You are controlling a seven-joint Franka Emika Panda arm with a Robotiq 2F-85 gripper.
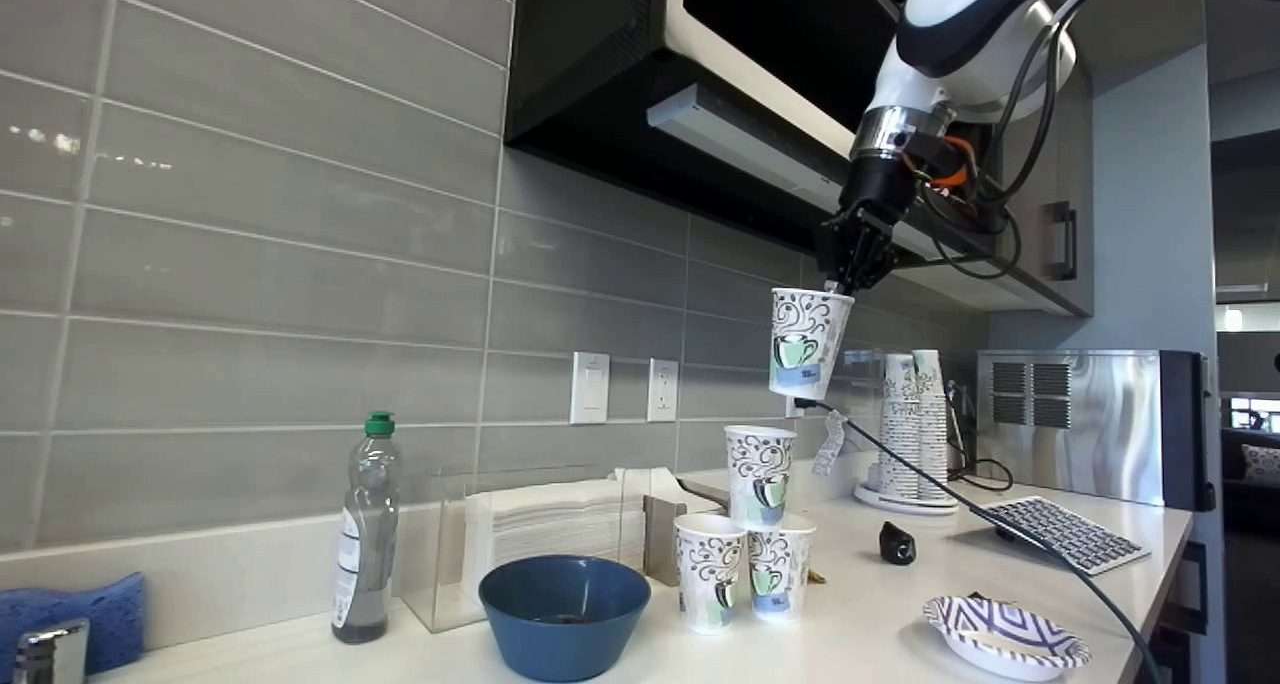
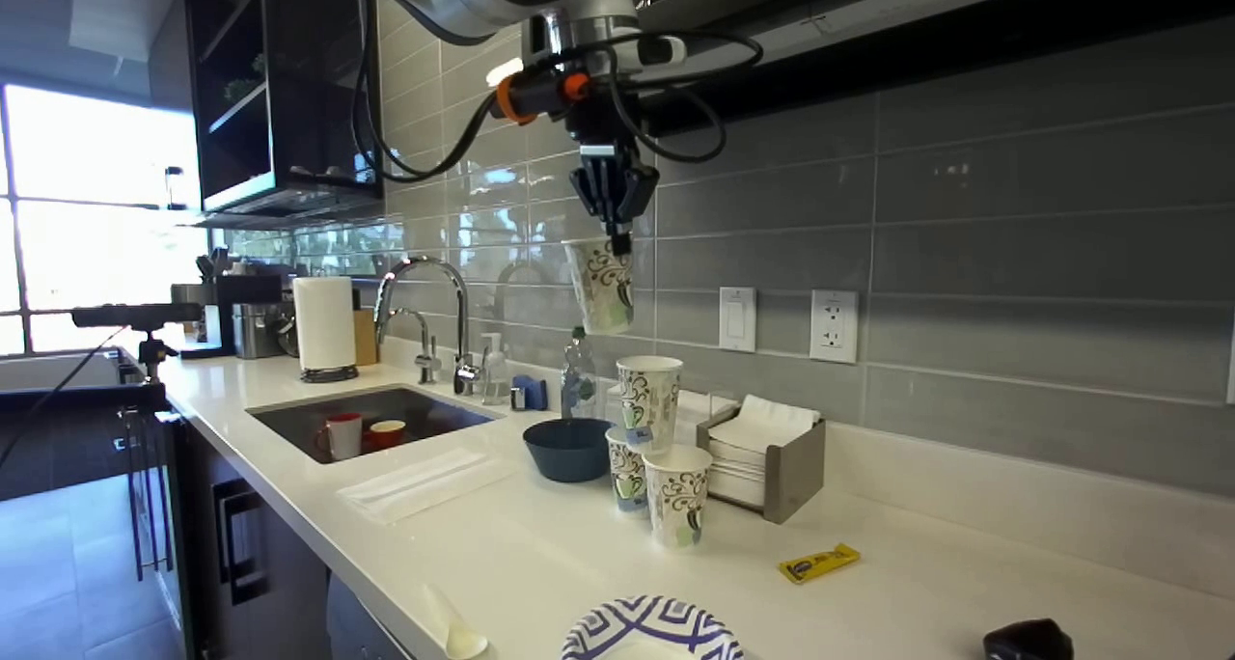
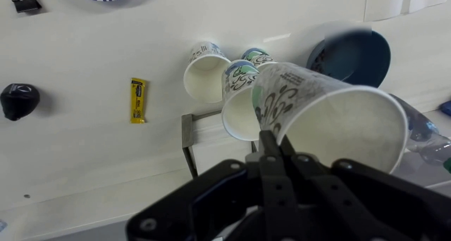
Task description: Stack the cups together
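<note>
Jaws all but closed, a robot gripper (image 3: 277, 139) pinches a tilted paper cup (image 1: 808, 349) by its rim, higher than a second cup (image 1: 760, 474) perched on two lower cups (image 1: 710, 579) on the counter (image 1: 860, 614); an off-centre, leaning descent could topple the second cup.

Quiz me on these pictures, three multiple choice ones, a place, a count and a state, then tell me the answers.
1. Compared with the cup pyramid, the paper cup at the gripper is:
A) lower B) level C) higher
2. The pyramid's cup count:
A) three B) five C) six
3. The gripper is:
A) wide open B) shut on the cup's rim C) shut, holding nothing

1 C: both exterior views show it higher.
2 A: one rests atop two.
3 B: in the wrist view it pinches the rim.
</note>
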